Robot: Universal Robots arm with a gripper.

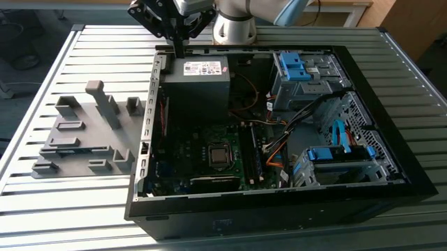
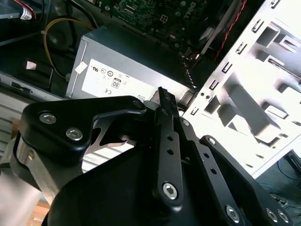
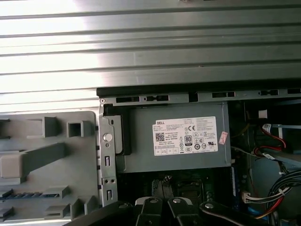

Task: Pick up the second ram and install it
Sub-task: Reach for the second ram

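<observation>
Black linkage hand (image 2: 162,96), silver screws (image 2: 170,189)

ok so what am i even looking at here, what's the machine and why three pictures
It's a robot arm with a two-fingered gripper, poised over an open computer case on a slatted metal table. The exterior view is from a camera off the arm; both wrist views come from cameras riding on it, looking past the gripper at the grey power supply. On the exterior view's left sits a grey holder tray. The dark strip in it is probably the memory stick to install. The gripper looks shut, holding nothing I can make out.
</observation>
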